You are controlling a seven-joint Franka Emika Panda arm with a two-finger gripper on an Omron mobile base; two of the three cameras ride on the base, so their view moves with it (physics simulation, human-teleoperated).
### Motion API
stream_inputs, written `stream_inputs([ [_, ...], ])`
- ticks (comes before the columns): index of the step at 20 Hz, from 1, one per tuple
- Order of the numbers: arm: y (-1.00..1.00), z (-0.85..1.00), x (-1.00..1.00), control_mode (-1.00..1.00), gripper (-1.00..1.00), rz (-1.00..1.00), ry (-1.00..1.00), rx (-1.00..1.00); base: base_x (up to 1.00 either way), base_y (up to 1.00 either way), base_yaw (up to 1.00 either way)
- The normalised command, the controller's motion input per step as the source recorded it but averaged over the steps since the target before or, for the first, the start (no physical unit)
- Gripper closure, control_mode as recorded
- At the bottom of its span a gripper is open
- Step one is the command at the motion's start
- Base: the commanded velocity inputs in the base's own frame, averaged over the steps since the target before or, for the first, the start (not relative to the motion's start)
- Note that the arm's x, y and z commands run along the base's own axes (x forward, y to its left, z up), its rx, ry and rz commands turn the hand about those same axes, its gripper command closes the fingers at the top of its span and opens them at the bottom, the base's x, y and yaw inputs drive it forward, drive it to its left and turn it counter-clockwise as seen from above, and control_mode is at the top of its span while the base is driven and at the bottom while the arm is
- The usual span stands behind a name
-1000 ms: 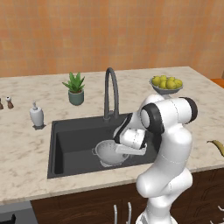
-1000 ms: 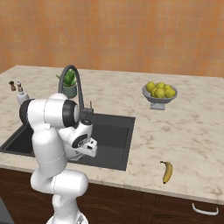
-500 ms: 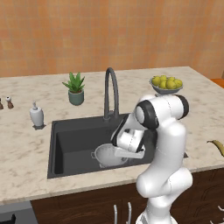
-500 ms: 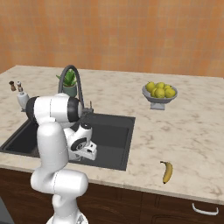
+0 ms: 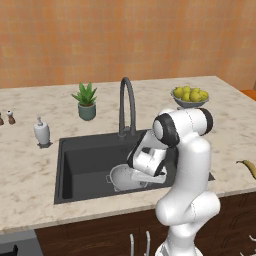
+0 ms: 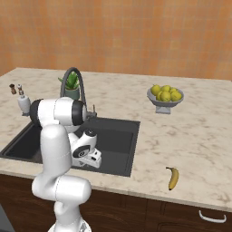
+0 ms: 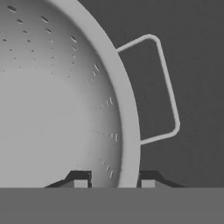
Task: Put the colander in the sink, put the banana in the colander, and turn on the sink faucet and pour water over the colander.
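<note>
Lowered further since a second ago, the colander [image 5: 125,178] is now set deep in the sink [image 5: 80,162], its rim pinched by the gripper [image 7: 111,181]; the banana [image 6: 173,177] is left on the counter [image 6: 199,145] for later.

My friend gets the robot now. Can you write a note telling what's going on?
Gripper: a fingertip on each side of the colander rim; can't tell if it's pinching.
Colander: down in the sink, nothing in it.
Banana: on the counter, right of the sink.
Faucet: no water seen.
Done: colander about in place.
Left: let go, put banana in colander, turn on water over it.
</note>
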Motion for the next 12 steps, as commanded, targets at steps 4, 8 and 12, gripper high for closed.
stream_inputs([
  [4,0.00,0.00,0.01,-1.00,-1.00,-0.01,0.01,0.00,0.00,0.00,0.00],
  [8,0.00,0.00,0.00,-1.00,-1.00,0.00,0.00,0.00,0.00,0.00,0.00],
  [12,0.00,0.14,-0.01,-1.00,-1.00,0.00,-0.03,0.00,0.00,0.00,0.00],
])
